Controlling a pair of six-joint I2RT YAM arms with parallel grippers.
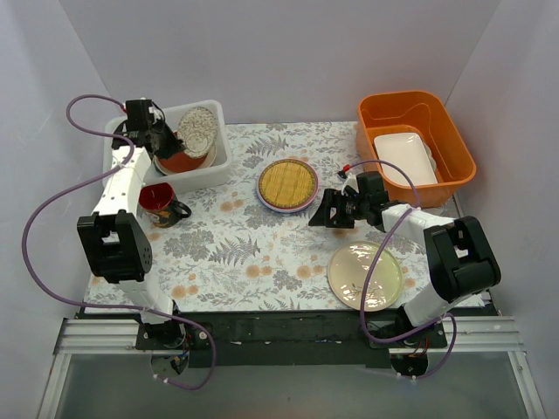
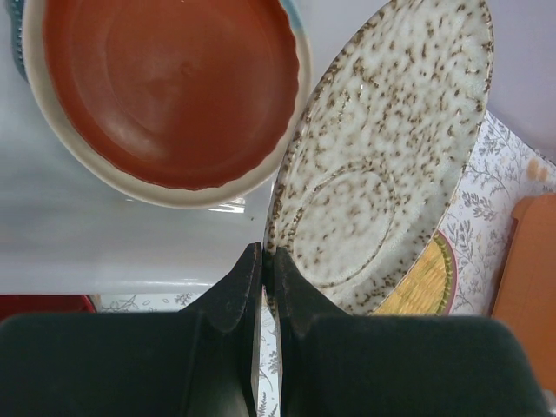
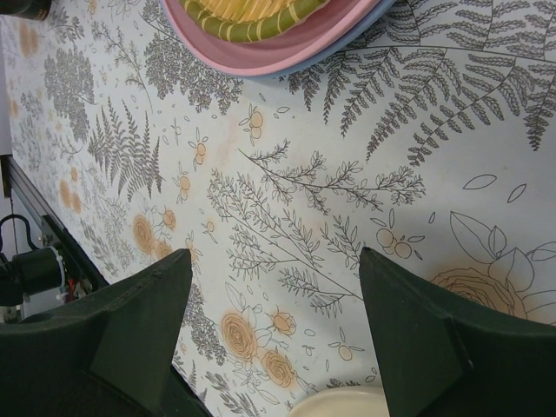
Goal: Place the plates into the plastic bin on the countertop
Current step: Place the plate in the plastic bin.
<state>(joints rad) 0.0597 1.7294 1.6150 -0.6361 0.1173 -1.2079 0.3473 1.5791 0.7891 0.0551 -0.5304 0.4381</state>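
Nearest the arm bases, a pale yellow plate (image 1: 365,275) lies flat on the fern-printed countertop (image 1: 253,253), just in front of the right arm. A little farther in, the right gripper (image 1: 325,212) hangs low over the print with its fingers (image 3: 148,304) spread wide and nothing between them. It is near the woven-bamboo yellow plate (image 1: 287,184), which sits mid-table; the right wrist view shows this plate resting on a pink plate (image 3: 261,52) with a light blue edge under that. On the left side a red mug (image 1: 162,202) stands just in front of the white plastic bin (image 1: 220,140). The left gripper (image 2: 263,261) reaches over the bin, its fingers pinched tight on the rim of a speckled grey plate (image 2: 382,165), which is held tilted on edge above the bin's inside. Beside it in the bin rests a red-brown plate (image 2: 169,82) with a cream rim. At the far right stands an orange tub (image 1: 454,140) holding a white rectangular dish (image 1: 406,159).
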